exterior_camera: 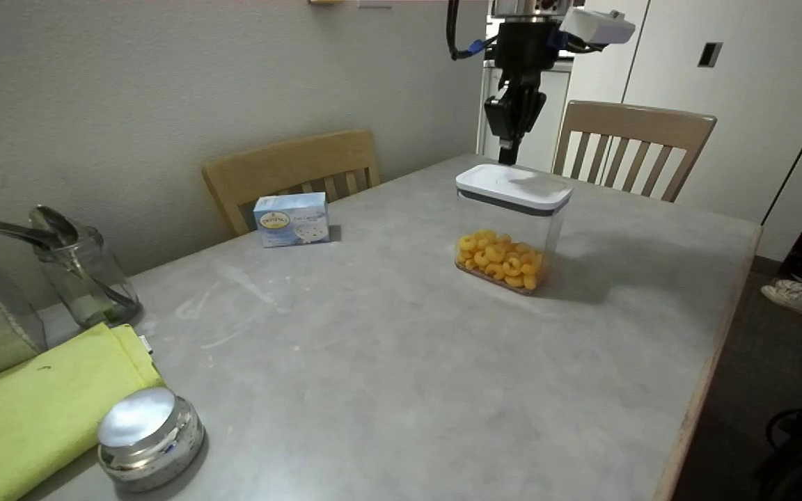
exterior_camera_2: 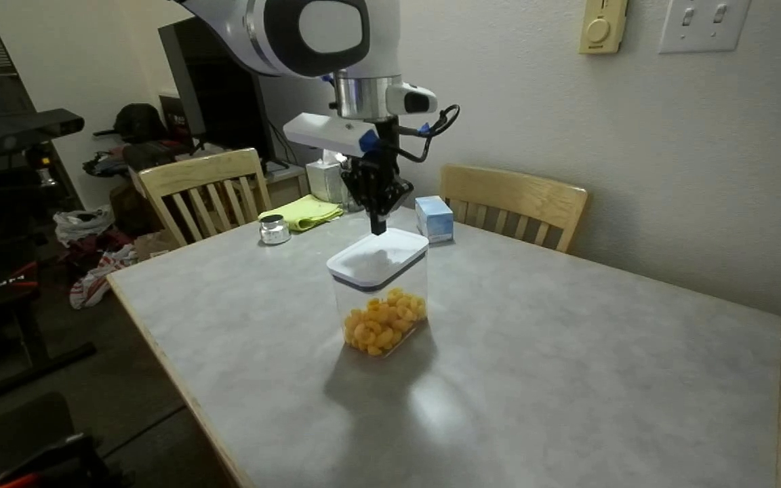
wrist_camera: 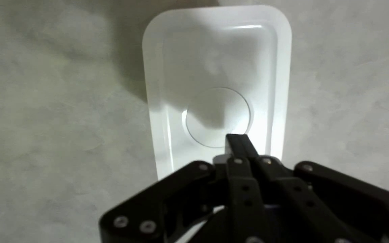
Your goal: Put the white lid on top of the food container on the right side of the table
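In an exterior view: the white lid (exterior_camera: 512, 185) sits atop the food container (exterior_camera: 505, 224), which stands upright on the table (exterior_camera: 387, 376), well apart from the blue box (exterior_camera: 294, 221) | in an exterior view: the gripper (exterior_camera_2: 378, 228) points down at the lid, contact unclear | wrist view: fingers (wrist_camera: 235, 146) clenched together, tips overlapping the lid's round button (wrist_camera: 216, 116)

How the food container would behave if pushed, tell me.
The food container would probably slide, not roll, on its rectangular base. Its straight sides suggest stiffness. The yellow pieces lie low inside, so it may resist tipping.
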Controlling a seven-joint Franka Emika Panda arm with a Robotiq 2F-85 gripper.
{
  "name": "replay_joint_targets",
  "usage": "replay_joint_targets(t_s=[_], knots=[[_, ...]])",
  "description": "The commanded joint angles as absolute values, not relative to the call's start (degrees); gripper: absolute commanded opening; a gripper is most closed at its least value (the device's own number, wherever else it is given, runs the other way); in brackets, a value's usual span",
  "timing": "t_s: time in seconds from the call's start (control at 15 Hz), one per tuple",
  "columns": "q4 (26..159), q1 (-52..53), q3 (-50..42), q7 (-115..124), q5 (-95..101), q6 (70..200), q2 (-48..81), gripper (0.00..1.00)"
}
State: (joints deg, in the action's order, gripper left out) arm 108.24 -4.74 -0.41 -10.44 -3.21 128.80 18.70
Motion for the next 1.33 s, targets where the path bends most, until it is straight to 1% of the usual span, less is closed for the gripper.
replay_joint_targets(t_s=[0.0,0.07,0.13,0.27,0.47,0.8,0.87,0.93,1.27], knots=[[110.3,-4.8,-0.1,-12.2,-3.4,127.6,15.2,0.00],[110.2,-4.7,-0.2,-12.2,-3.2,127.3,14.9,0.16],[110.1,-4.6,-0.2,-12.3,-3.3,126.8,14.5,0.27],[109.9,-4.4,-0.2,-12.0,-2.9,126.0,14.1,0.39],[109.7,-4.0,-0.3,-11.9,-2.6,124.6,13.5,0.62],[109.5,-3.5,-0.2,-11.7,-2.4,123.2,13.0,0.95],[109.5,-3.4,-0.2,-11.7,-2.4,123.0,13.0,0.99],[109.5,-3.3,-0.2,-11.6,-2.3,122.9,12.9,1.00],[109.2,-2.4,-0.2,-10.5,-1.9,122.2,12.7,1.00]])
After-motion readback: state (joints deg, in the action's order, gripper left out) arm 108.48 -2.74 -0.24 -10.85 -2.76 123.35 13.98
